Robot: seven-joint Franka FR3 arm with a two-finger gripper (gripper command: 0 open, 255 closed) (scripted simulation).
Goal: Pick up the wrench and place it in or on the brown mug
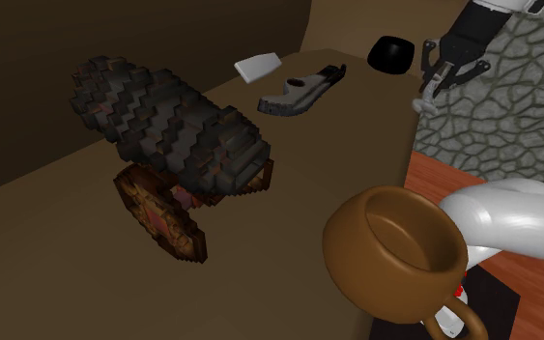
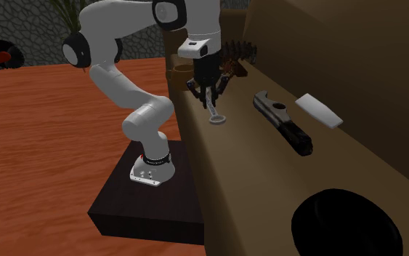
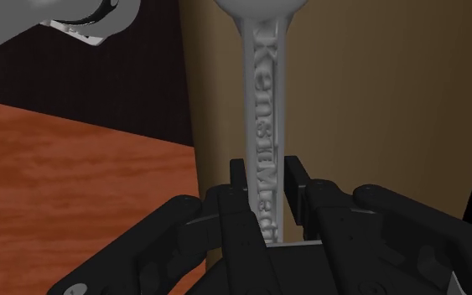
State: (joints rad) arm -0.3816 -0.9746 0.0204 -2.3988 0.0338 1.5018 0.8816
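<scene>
We count one grey wrench, pinched tight between the tool's fingers, ring end hanging down at the counter's edge. One brown mug sits further along that edge. Rest of the counter: one black-handled adjustable wrench, one white block, one black bowl, one blocky cannon.

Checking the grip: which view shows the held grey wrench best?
Wrist view: the grey wrench is clasped by its lettered shank in the pincer. The shoulder view shows it distant; the second exterior view shows its ring end hanging below the pincer.
</scene>
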